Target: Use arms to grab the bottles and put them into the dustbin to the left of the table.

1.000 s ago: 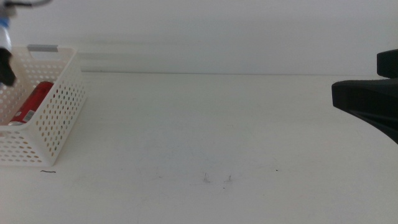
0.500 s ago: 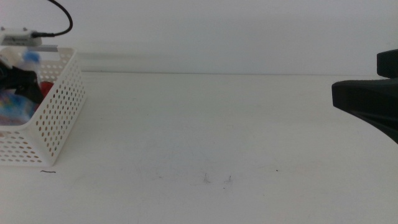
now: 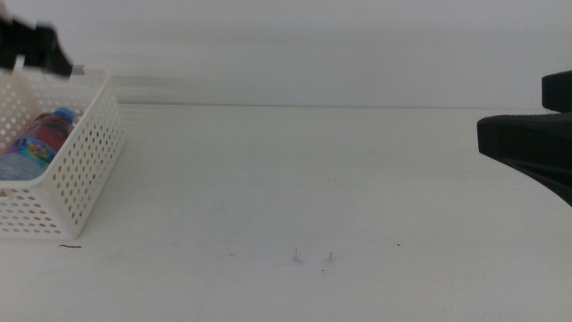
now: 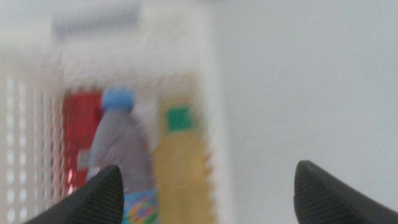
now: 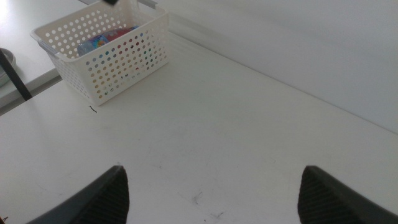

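In the middle view you see the basket (image 3: pixel 67 170) at the table's (image 3: pixel 304 197) left end with the water bottle (image 3: pixel 34 143) lying inside; no bottle stands outside the basket. The left gripper (image 3: pixel 34 46) hangs just above the basket's far rim, and the right arm (image 3: pixel 527 148) waits well apart from it.

In the left wrist view, though blurred, you can make out the red can (image 4: pixel 79 134), the water bottle and the yellow tea bottle (image 4: pixel 180 168) side by side in the basket, the jaws spread and empty.

In the right wrist view, the right gripper (image 5: pixel 211 190) is spread wide, holding nothing, far from the basket. You can judge the job done.
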Robot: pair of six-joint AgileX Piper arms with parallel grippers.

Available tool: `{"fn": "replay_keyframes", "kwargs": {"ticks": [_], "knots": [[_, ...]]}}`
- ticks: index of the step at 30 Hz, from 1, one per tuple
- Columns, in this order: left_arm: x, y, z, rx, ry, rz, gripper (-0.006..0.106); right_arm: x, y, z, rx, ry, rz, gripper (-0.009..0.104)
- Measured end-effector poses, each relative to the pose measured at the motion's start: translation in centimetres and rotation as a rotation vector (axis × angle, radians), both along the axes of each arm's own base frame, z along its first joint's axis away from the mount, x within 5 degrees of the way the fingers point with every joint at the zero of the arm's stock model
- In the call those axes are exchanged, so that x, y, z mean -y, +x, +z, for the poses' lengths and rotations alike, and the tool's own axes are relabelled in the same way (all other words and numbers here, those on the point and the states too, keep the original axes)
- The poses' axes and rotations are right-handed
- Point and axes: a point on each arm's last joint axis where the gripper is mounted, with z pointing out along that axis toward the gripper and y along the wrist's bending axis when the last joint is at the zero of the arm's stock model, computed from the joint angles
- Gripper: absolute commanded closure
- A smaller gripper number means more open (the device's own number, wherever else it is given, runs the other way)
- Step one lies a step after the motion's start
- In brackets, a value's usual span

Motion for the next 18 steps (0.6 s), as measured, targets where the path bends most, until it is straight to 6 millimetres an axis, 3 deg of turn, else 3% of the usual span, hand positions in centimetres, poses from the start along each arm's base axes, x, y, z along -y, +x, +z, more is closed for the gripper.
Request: {"fn": "replay_keyframes", "kwargs": {"ticks": [7, 12, 16, 18], "knots": [[6.8, -5.6, 8.2, 0.224, 0.011, -0.156, 0.007, 0.0, 0.0, 0.0, 0.000, 0.000, 0.000, 0.004], [9.0, -11.7, 12.6, 0.302, 0.017, -0.215, 0.007, 0.0, 0.0, 0.0, 0.000, 0.000, 0.000, 0.004], [10.6, -16.0, 14.6, 0.367, 0.013, -0.251, 0.007, 0.0, 0.0, 0.0, 0.000, 0.000, 0.000, 0.004], [11.2, -17.7, 14.8, 0.415, 0.018, -0.263, 0.007, 0.0, 0.0, 0.0, 0.000, 0.000, 0.000, 0.004]]}}
